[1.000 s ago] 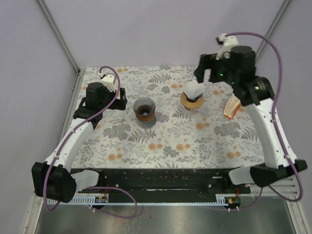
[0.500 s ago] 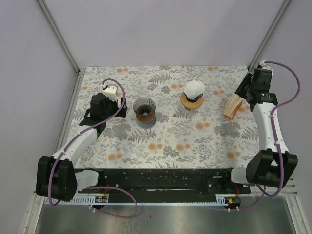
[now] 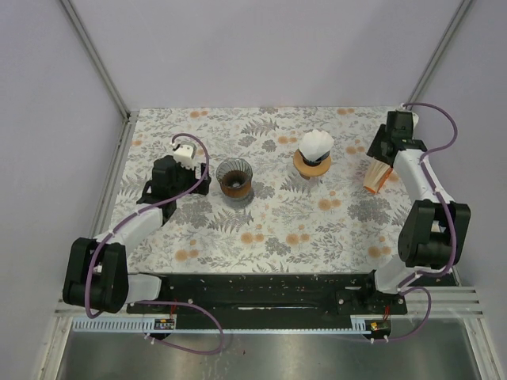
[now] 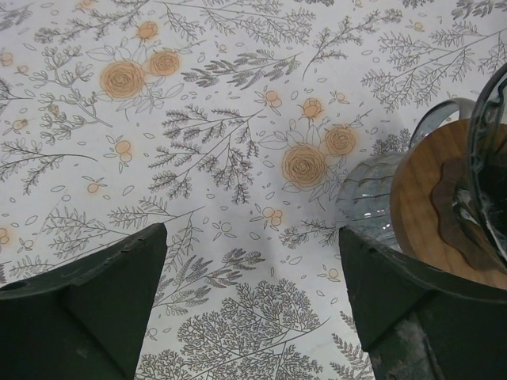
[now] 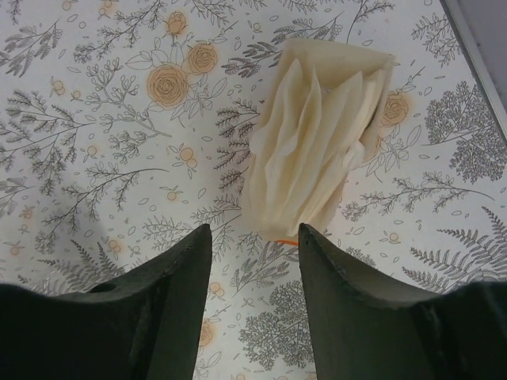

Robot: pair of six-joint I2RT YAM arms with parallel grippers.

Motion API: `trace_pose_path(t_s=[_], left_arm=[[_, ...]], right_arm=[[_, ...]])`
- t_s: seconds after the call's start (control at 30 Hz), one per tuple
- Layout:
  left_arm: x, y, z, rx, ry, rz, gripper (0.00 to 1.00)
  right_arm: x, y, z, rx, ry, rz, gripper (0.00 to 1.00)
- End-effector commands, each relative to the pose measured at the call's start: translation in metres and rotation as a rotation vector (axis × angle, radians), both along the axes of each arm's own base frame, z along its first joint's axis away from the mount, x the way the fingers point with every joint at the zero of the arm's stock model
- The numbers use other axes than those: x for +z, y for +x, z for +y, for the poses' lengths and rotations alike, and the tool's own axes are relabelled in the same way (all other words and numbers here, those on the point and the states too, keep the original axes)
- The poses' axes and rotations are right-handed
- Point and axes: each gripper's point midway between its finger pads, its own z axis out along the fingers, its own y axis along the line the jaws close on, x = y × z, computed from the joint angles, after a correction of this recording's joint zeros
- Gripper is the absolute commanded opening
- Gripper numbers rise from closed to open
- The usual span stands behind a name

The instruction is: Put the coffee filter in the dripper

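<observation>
Floral tablecloth | left hand wide open, empty | right hand half-open, empty, by filters

A white fluted filter stands upright in a wood-ringed dripper. A glass dripper stands to its left, and stacked cream filters lie sideways to its right.

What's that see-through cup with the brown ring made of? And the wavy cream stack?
The cup looks like smoky glass, shiny and see-through; its ring seems wood, showing grain. The wavy stack is probably thin matte paper, folded into pleats.
</observation>
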Motion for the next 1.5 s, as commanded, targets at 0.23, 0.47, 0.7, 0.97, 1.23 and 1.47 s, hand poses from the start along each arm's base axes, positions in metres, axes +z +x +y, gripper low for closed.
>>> trace_pose_path(t_s=[0.23,0.47,0.7,0.97,1.23,1.47], left_arm=[[0.009,0.011,-0.008,-0.033,-0.067,-0.008,0.93],[0.005,0.011,-0.007,-0.035,-0.078,0.017,0.93],[0.004,0.012,-0.007,-0.035,-0.085,0.026,0.93],[0.005,0.012,-0.007,-0.038,-0.093,0.025,0.93],[0.005,0.012,-0.006,-0.037,-0.097,0.028,0.93],[0.004,0.012,-0.006,-0.037,-0.099,0.028,0.93]], right_arm=[[0.009,0.052,-0.017,-0.026,-0.217,-0.003,0.42],[-0.003,0.065,-0.017,-0.007,-0.243,0.03,0.34],[-0.01,0.068,-0.018,-0.005,-0.253,0.042,0.36],[-0.02,0.068,-0.02,-0.002,-0.266,0.076,0.34],[-0.017,0.06,-0.02,0.001,-0.265,0.076,0.22],[-0.014,0.049,-0.018,-0.004,-0.256,0.072,0.17]])
